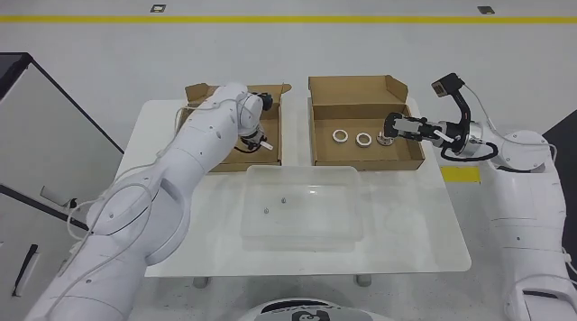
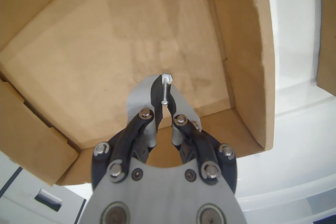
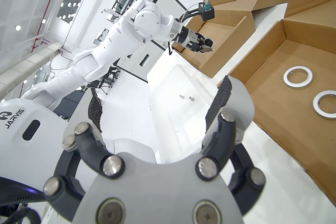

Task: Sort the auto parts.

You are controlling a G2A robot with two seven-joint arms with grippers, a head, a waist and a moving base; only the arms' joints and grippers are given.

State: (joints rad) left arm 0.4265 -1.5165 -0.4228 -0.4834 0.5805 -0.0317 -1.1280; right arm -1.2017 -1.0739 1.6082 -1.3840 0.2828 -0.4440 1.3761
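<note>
Beneath both hands, the white table [image 1: 406, 231] carries three containers. The clear plastic bin [image 1: 305, 169] is the largest. It stands on the robot's side of both hands, between them and nearer the table's front edge. Two open cardboard boxes sit side by side behind the bin.

The left box [image 2: 105, 38] lies directly under the left hand [image 2: 164, 83]. The hand hangs inside the box opening, over the bare cardboard floor and near the wall that faces the bin. The right box [image 1: 356, 114] lies under the right hand [image 3: 160, 88]. That hand is positioned over the end of the box farthest from the left hand.

Hand states:
- The left hand is pinching a bolt [image 2: 165, 89]. Its black pads press on the threaded shank from both sides. The hex end points away from the wrist toward the box floor. Whether the hex end touches the cardboard cannot be determined.
- The right hand is spread wide and holds nothing. Its ribbed pads stand well apart.

Three metal rings lie flat on the right box floor. One ring [image 1: 364, 139] is just beside the right hand. The other two rings are next to the first one, on the side toward the left hand. The rings are close together but not touching.

Two small bolts [image 3: 181, 96] [image 3: 190, 98] lie close together on the bin floor, well apart from both hands.
</note>
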